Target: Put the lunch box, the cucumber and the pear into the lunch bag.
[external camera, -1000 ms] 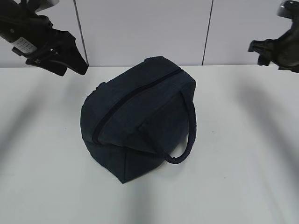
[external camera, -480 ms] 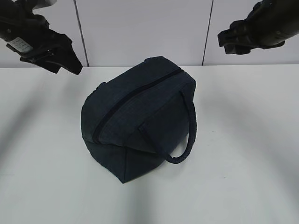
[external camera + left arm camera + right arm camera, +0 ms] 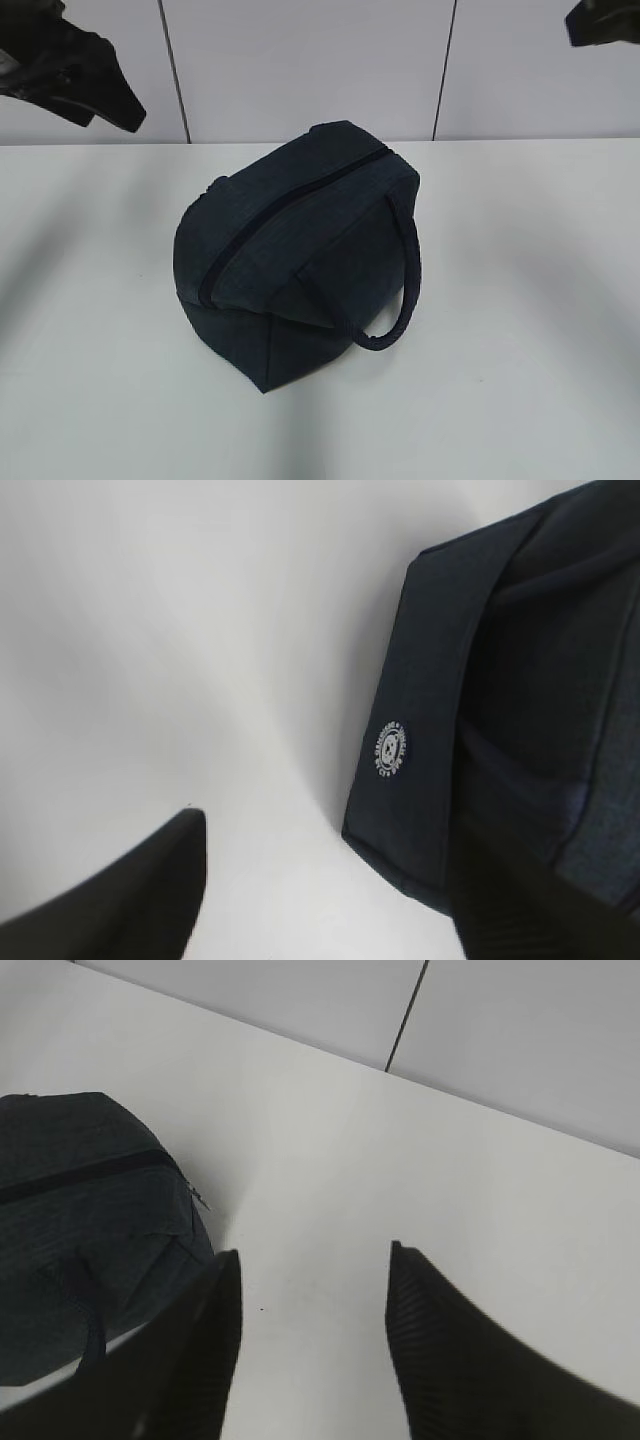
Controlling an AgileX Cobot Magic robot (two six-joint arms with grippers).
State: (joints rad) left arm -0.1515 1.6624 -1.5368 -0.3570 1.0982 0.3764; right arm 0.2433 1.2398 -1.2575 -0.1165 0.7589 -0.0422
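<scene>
I see the lunch bag [image 3: 300,255] zipped shut on the white table [image 3: 520,330], unmoved from a second ago, one strap handle [image 3: 405,290] looping off its right side. My left gripper [image 3: 75,75] has risen toward the upper left corner and my right gripper [image 3: 312,1350] has pulled up almost out of the exterior view. Both hang clear of the bag, jaws parted and empty.

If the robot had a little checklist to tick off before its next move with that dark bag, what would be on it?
1. Lunch bag resting steady on the table: ok.
2. Zipper closed: ok, as far as it shows.
3. Left gripper clear of the bag: ok, raised beside it.
4. Right gripper empty, jaws apart: ok.
5. Lunch box, cucumber and pear inside: cannot tell, none in view.
</scene>
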